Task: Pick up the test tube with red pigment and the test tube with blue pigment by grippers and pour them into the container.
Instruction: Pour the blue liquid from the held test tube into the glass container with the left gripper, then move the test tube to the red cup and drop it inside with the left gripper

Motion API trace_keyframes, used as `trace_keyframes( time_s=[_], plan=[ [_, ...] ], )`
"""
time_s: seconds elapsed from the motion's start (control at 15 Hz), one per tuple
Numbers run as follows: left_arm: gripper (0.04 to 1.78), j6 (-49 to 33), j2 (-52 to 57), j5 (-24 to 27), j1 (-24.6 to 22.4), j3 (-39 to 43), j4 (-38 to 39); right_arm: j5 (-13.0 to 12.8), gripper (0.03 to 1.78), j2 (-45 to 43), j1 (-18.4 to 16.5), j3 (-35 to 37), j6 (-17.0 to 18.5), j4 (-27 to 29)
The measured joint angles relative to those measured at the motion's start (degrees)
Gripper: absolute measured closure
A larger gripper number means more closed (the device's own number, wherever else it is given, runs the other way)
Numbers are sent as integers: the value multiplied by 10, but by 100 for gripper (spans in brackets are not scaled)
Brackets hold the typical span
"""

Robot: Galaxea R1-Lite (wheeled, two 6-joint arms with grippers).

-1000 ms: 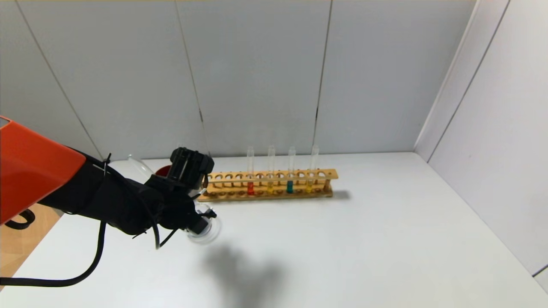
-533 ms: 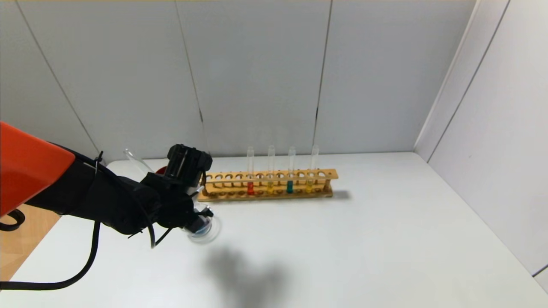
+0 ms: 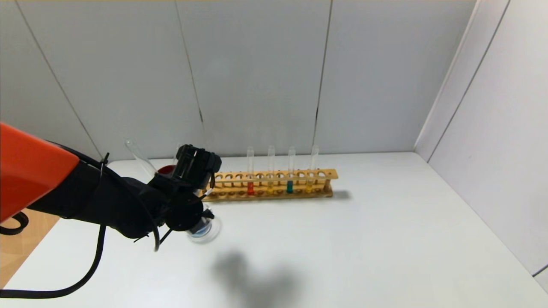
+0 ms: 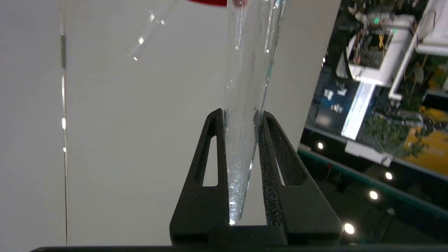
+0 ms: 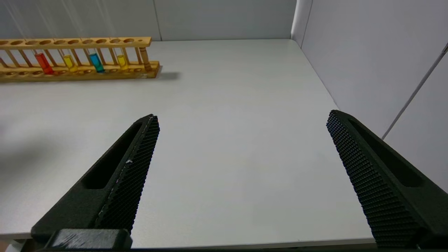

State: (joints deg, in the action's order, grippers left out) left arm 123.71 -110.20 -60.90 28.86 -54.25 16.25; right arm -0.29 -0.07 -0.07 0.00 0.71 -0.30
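Two hands are seen: the left hand [image 4: 241, 175] is clamped on an emptied-looking clear tube [image 4: 250, 87], held tilted over the dish [image 3: 204, 229], presumably so the last drops drain. The red tube [image 3: 250, 171] and blue tube [image 3: 290, 170] are kept upright in the rack [image 3: 269, 185]. The right hand [image 5: 241, 175] is held wide open over bare desk [image 5: 227, 122], where ample free room is left.
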Motion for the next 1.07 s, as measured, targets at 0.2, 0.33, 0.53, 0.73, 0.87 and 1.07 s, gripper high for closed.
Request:
trace_keyframes(
  time_s=[0.2, 0.33, 0.53, 0.73, 0.87, 1.07],
  plan=[
    [150, -1, 0, -11, 7, -1, 1, 0, 6, 0, 0, 0, 0, 0],
    [150, -8, 0, -11, 7, 0, 3, 0, 6, 0, 0, 0, 0, 0],
    [150, -29, 2, -6, 8, 10, 16, 0, 6, 0, 0, 0, 0, 0],
    [150, -75, 16, 38, 8, 12, 41, 0, 6, 0, 0, 0, 0, 0],
    [150, -112, 42, 76, 5, 12, 53, 0, 6, 0, 0, 0, 0, 0],
    [150, -243, 102, 155, -12, 18, 54, 0, 6, 0, 0, 0, 0, 0]
  ],
)
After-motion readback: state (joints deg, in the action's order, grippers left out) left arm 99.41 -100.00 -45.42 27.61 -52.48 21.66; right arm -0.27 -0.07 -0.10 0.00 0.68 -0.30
